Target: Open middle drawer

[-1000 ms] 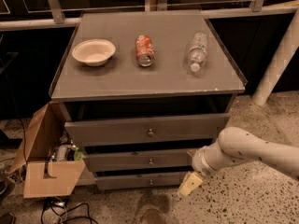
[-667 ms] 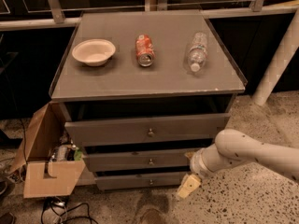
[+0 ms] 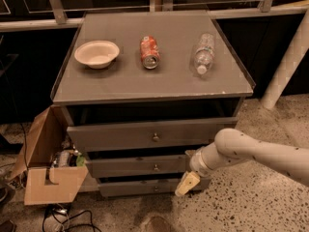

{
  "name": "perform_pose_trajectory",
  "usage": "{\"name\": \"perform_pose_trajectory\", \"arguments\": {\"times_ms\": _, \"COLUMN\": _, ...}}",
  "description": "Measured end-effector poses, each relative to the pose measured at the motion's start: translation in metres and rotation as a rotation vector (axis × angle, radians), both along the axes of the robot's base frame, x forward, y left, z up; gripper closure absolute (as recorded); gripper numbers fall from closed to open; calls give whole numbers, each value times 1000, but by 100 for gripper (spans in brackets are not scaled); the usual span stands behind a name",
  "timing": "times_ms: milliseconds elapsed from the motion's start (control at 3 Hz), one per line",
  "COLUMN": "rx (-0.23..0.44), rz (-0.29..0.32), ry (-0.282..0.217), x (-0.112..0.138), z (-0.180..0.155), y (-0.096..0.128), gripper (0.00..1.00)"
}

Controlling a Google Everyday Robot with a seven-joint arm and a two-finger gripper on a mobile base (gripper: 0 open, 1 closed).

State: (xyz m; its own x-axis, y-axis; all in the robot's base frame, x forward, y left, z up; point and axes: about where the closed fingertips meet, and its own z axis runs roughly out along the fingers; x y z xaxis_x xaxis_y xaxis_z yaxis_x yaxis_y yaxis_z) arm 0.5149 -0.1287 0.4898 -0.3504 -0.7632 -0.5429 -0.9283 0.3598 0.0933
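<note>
The pale yellow gripper (image 3: 187, 183) hangs low at the front of the grey flat-topped table (image 3: 231, 83), in front of the right end of the lowest, narrow grey drawer front (image 3: 135, 187) and just under the right end of the drawer above it. It shows as one tapering wedge pointing down and to the left; it is spread fully open. Behind it a white, rounded robot arm (image 3: 256, 153) runs up and off to the right edge of the view.

The middle drawer (image 3: 130, 166), a wide, shallow grey front with a small round metal knob (image 3: 155, 167) at its centre, sits between the lowest front and the taller grey top drawer (image 3: 120, 136). The gripper is to the right of that knob and a little lower, apart from it.

On the table top lie a shallow cream-coloured bowl (image 3: 96, 53) at the left, a red drink can on its side (image 3: 149, 52) in the middle, and a clear plastic bottle on its side (image 3: 203, 53) at the right, each well apart from the next. An open brown cardboard box (image 3: 53, 185) stands on the speckled floor (image 3: 251, 207) against the table's left side.
</note>
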Motion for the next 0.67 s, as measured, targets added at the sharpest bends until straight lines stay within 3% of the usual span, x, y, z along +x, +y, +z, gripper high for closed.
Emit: {"name": "perform_pose_trajectory", "arguments": {"times_ms": 667, "rx": 8, "rz": -56, "ry": 24, "x": 11, "z": -21, "y": -13, "gripper": 0}}
